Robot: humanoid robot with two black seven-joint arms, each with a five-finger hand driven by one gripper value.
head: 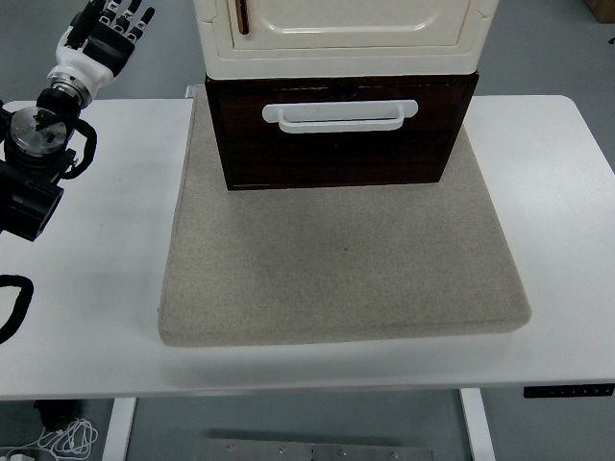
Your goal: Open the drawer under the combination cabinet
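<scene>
A cream cabinet (346, 34) stands at the back middle on a dark brown drawer (336, 139). The drawer front faces me and carries a white bar handle (339, 115). Its front looks flush with the cabinet base. My left hand (108, 29) is raised at the upper left, well to the left of the cabinet, with its fingers spread and holding nothing. The left arm's black wrist and forearm (34, 154) run down the left edge. No right arm shows.
The cabinet rests on a beige felt mat (336, 269) covering the middle of the white table (86, 317). A brown door handle (242, 14) shows on the cabinet's upper door. The floor shows below the table's near edge.
</scene>
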